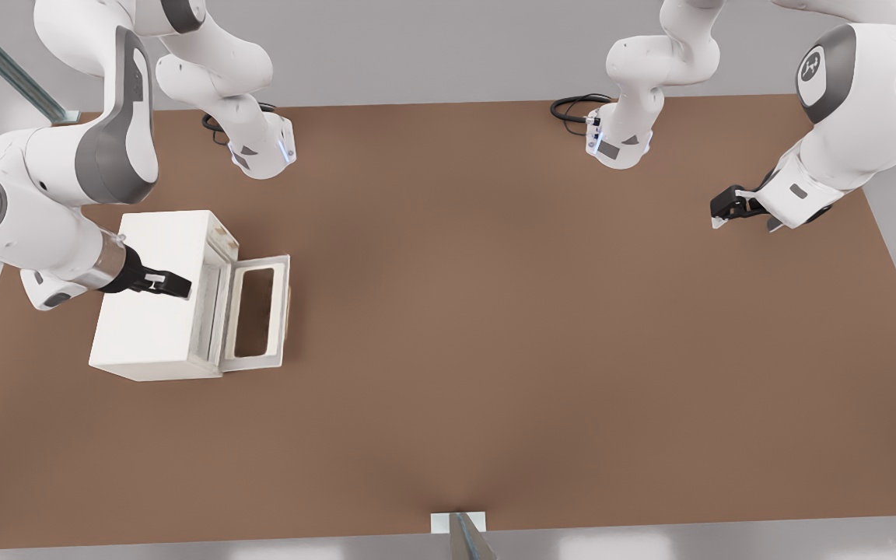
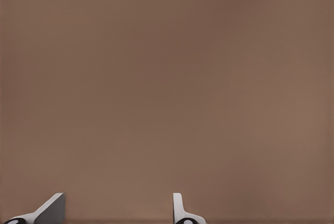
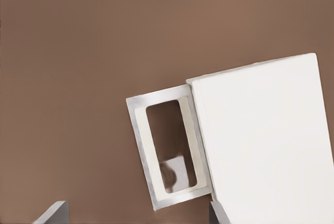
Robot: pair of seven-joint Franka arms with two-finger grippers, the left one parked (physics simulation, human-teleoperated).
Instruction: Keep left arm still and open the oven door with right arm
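my claw [image 1: 183, 288] hangs over the top of the oven [image 1: 156, 299] on the front view's left, near its front edge, pinching nothing, my fingers [image 3: 52, 212] spread apart. the oven door [image 1: 258, 313] is swung down and lies open, nearly flat over the brown table [image 1: 495, 311], just right of the oven, with table showing through its window.

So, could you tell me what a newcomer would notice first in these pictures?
Probably the cream oven at the front view's left on the brown table, its door already swung down flat, the table showing through its window. Next, the right arm reaching over the oven's top, its black pincer hovering above it, near the front edge.
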